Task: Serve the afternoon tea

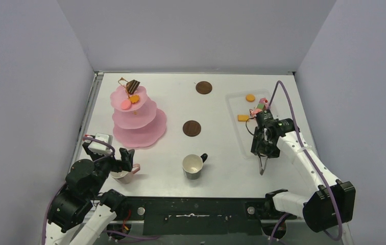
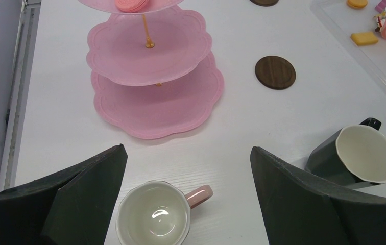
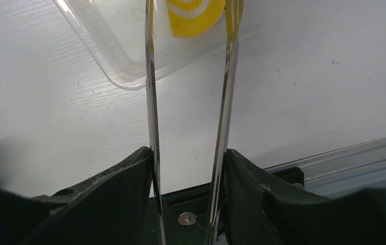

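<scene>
The pink three-tier stand [image 1: 139, 118] stands at the back left with a chocolate slice [image 1: 133, 86], an orange pastry and a pink macaron [image 1: 125, 104] on its top tier. My left gripper [image 1: 124, 161] is open, just above the pink mug [image 2: 155, 217], which shows between its fingers [image 2: 187, 149]. The black mug [image 1: 194, 166] stands upright mid-front. Two brown coasters [image 1: 191, 128] [image 1: 203, 87] lie bare. My right gripper [image 1: 262, 148] is shut on the metal tongs [image 3: 151, 102], whose arms stand open, a yellow swirl pastry [image 3: 196, 15] showing between them in the tray's near corner.
The clear tray [image 1: 237, 135] at the right holds several more pastries, among them an orange one [image 1: 250, 97] and a yellow one [image 1: 242, 118]. Grey walls close in three sides. The black rail [image 1: 196, 209] runs along the table's front edge.
</scene>
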Robot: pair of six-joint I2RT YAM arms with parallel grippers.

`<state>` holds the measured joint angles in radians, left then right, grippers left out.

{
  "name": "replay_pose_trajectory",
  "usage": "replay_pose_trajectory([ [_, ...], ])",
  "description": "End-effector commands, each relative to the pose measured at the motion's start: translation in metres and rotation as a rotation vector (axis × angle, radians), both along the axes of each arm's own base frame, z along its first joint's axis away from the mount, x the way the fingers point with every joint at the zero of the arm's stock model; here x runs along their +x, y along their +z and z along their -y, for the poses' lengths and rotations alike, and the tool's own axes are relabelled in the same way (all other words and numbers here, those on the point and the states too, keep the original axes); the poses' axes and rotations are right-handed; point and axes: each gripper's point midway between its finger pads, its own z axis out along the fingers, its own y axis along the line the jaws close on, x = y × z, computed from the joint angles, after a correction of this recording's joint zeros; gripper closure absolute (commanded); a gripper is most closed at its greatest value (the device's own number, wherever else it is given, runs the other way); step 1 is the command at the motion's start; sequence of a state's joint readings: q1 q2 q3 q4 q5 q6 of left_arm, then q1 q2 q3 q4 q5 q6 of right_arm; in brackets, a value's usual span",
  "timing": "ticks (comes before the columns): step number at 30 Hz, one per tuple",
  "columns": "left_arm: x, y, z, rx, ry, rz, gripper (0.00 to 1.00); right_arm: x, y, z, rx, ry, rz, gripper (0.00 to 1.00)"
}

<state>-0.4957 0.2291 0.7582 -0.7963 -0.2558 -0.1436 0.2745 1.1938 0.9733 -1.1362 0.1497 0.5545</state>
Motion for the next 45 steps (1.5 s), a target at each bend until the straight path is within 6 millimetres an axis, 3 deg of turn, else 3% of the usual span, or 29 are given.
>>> replay_pose_trajectory([
  [1, 0.005, 0.020, 0.005, -0.027, -0.018, 0.077, 0.10, 0.005, 0.020, 0.000, 0.019, 0.004, 0.073, 0.49],
  [10, 0.004, 0.020, 0.004, -0.032, -0.019, 0.084, 0.10, -0.001, 0.020, 0.008, 0.035, -0.028, 0.070, 0.47],
  [25, 0.002, 0.022, 0.004, -0.037, -0.019, 0.092, 0.10, 0.001, 0.010, 0.000, 0.081, -0.015, 0.044, 0.45],
  [30, 0.002, 0.022, 0.003, -0.036, -0.018, 0.092, 0.10, 0.003, 0.009, 0.000, 0.077, -0.005, 0.042, 0.50],
  [37, 0.003, 0.021, 0.004, -0.036, -0.018, 0.091, 0.10, 0.008, 0.028, 0.003, 0.061, 0.021, 0.101, 0.59],
  [45, 0.003, 0.023, 0.001, -0.036, -0.003, 0.098, 0.10, 0.013, 0.059, 0.000, 0.074, 0.047, 0.180, 0.61],
])
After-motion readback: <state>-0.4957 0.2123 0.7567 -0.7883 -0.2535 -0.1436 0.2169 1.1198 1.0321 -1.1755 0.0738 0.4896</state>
